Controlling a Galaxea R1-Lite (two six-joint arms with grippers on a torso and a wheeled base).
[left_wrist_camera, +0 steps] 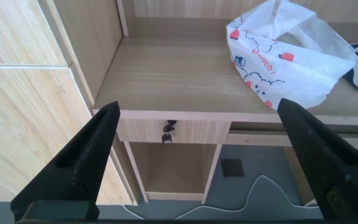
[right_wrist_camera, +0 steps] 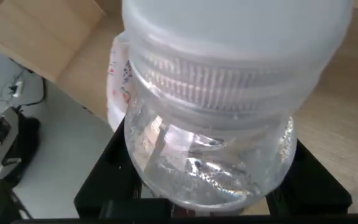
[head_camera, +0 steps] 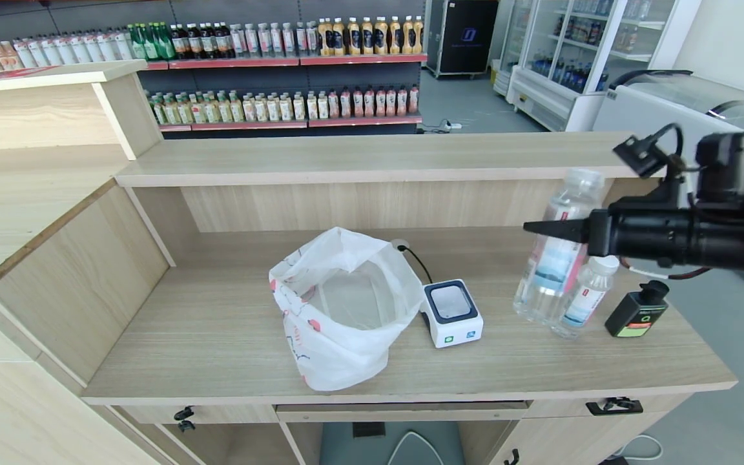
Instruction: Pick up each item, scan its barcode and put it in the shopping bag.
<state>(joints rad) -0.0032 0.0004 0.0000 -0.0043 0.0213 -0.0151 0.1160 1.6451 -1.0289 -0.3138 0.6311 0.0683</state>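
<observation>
Black fingers spread wide apart, my left pincer [left_wrist_camera: 197, 104] hangs empty off the near edge of the light wooden counter [left_wrist_camera: 166, 74]. The white plastic shopping bag with red prints [left_wrist_camera: 284, 56] stands beyond it. The bag is open and I make out nothing inside, so I judge that no item is bagged yet.

Between the bag and my right pincer [head_camera: 559, 228] sits the white box scanner with a dark glass top [head_camera: 453, 313]. That pincer is closed around the upper part of the large clear plastic water bottle [head_camera: 556, 271], a jaw on each side. I cannot tell whether the bottle's base is off the counter.

Just below the pincer, close against the held bottle, stands the small clear bottle with a white cap [head_camera: 588, 294]. Under the arm stands the black bottle with a green and orange label [head_camera: 637, 314].

By my reckoning the first pick is in hand. Its scan, its bagging and both other items are left.
</observation>
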